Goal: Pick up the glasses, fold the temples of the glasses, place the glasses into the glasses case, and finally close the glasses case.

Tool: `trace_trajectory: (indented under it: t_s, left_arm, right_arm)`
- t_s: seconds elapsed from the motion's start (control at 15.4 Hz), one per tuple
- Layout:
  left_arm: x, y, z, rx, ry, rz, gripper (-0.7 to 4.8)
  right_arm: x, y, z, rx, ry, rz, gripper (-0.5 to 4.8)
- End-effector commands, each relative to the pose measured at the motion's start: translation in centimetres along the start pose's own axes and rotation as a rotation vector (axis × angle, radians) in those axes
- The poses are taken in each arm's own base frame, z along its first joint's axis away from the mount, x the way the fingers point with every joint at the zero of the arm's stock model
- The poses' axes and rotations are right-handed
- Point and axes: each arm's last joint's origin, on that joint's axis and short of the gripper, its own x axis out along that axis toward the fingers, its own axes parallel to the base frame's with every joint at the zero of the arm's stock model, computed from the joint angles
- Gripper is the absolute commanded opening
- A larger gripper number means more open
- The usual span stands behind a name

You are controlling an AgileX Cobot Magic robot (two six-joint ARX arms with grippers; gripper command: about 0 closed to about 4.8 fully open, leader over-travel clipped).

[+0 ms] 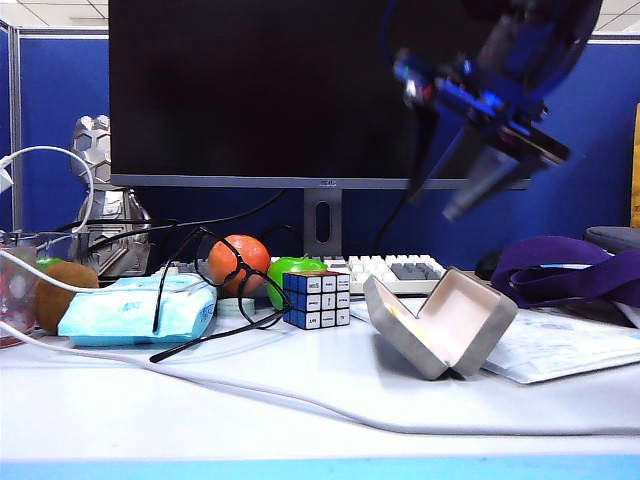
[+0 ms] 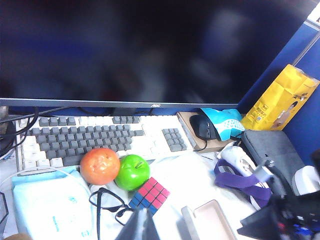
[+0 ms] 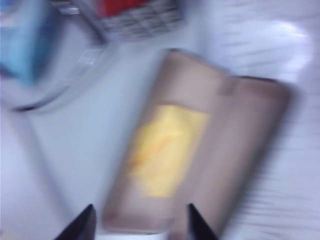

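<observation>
The glasses (image 1: 238, 268) stand with their temples (image 1: 217, 337) spread, leaning on a light-blue tissue pack (image 1: 135, 310) left of centre; they also show in the left wrist view (image 2: 107, 200). The grey glasses case (image 1: 440, 325) lies open to the right, with its beige lining and a yellow cloth (image 3: 165, 150) showing. My right gripper (image 1: 450, 185) hangs blurred high above the case (image 3: 200, 145), open (image 3: 140, 222) and empty. My left gripper (image 2: 139, 225) hovers shut and empty high above the table.
A puzzle cube (image 1: 316, 298), an orange (image 1: 240, 262) and a green apple (image 1: 290, 272) crowd behind the glasses. A keyboard (image 1: 390, 270) and monitor stand behind them. A white cable (image 1: 300, 400) crosses the table front. Papers (image 1: 560, 345) and a purple strap (image 1: 570, 270) lie right of the case.
</observation>
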Motion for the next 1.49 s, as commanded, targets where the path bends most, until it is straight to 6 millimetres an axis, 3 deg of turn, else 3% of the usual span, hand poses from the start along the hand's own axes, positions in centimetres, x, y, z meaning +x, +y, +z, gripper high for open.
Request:
trace_trajectory:
  t_s: [0.06, 0.13, 0.26, 0.52, 0.71, 1.04, 1.3, 1.49]
  left_arm:
    - [-0.1, -0.2, 0.2, 0.005, -0.004, -0.035, -0.05]
    - [-0.1, -0.2, 0.2, 0.005, -0.004, -0.035, -0.05]
    - [-0.1, -0.2, 0.2, 0.005, -0.004, -0.035, -0.06]
    - [-0.1, -0.2, 0.2, 0.005, -0.003, -0.036, -0.05]
    - [-0.1, -0.2, 0.1, 0.004, -0.002, -0.035, -0.05]
    - [-0.1, -0.2, -0.1, -0.004, 0.016, -0.028, -0.05]
    - [0.0, -0.1, -0.1, -0.007, 0.022, -0.027, -0.05]
    - [0.2, 0.1, -0.1, -0.01, 0.026, -0.025, -0.05]
  right_arm:
    - [0.1, -0.5, -0.1, 0.004, 0.002, -0.16, 2.26]
    - [0.1, -0.6, -0.1, -0.008, 0.0, -0.164, 2.39]
    - [0.6, -0.8, -0.1, -0.019, 0.01, -0.198, 3.42]
    - [4.1, -1.9, -0.2, 0.0, 0.107, -0.215, 3.46]
    - [5.1, -2.2, -0.4, 0.006, 0.142, -0.22, 3.46]
    - [4.9, -2.0, -0.1, 0.002, 0.118, -0.193, 3.47]
    - [2.8, -0.8, 2.8, -0.055, 0.004, -0.172, 3.47]
    - [2.1, 0.5, 4.6, -0.211, -0.111, -0.019, 3.46]
